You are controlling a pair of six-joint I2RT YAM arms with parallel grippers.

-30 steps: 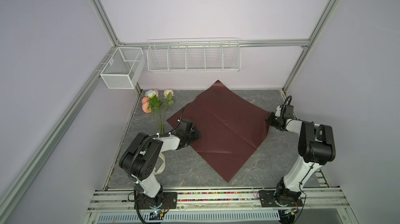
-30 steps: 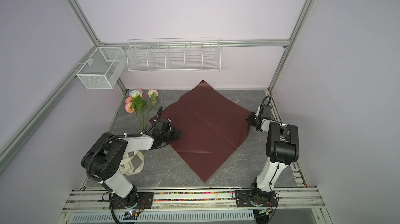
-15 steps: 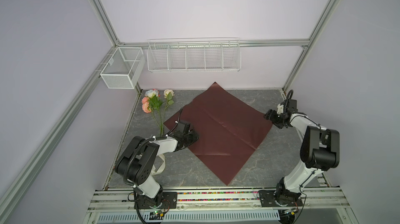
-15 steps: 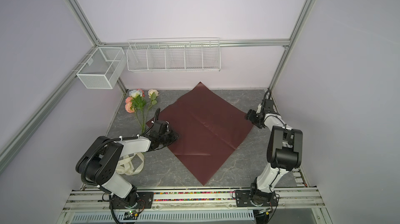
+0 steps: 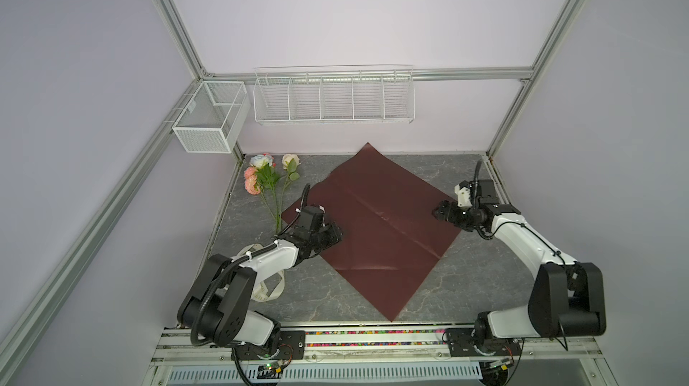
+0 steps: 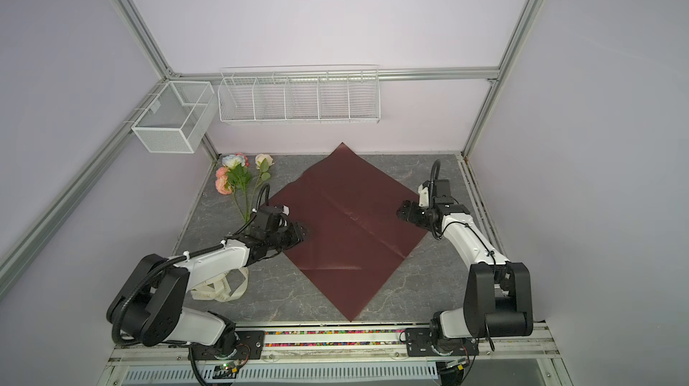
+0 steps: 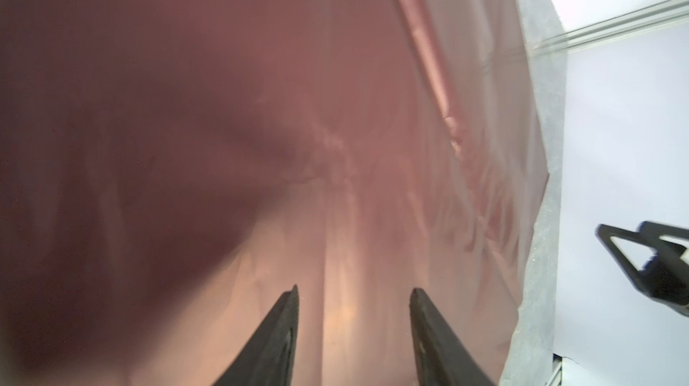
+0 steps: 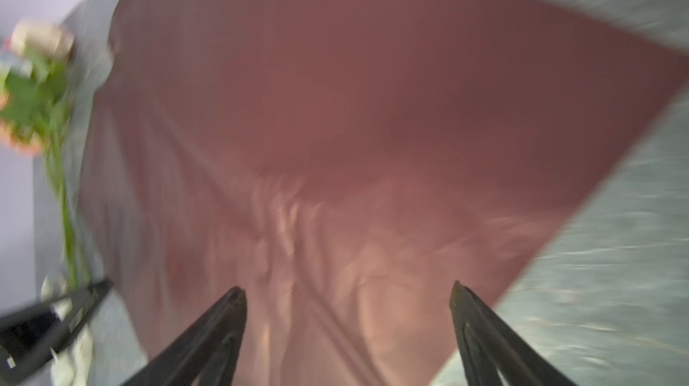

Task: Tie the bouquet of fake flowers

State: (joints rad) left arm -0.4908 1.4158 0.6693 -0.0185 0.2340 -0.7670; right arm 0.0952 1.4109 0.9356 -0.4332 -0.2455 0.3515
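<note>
One bouquet of fake flowers (image 5: 269,183) near, yet apart from, left gripper (image 5: 336,233).

White arms (image 5: 268,257), black joints (image 5: 566,298)

In a top view, the dark-red paper (image 6: 346,253) lies flat as a diamond on the grey table (image 6: 428,283), 1 corner up by the far wall. The left gripper (image 6: 300,233) sits over its left edge and the right gripper (image 6: 402,212) over its right side, their jaws too small to read. The bouquet of fake flowers (image 6: 238,179) lies far left, just beside the paper. A cream ribbon (image 6: 223,291) loops under the left arm. A wire rack (image 6: 298,117) and a mesh basket (image 6: 164,140) hang above.
</note>
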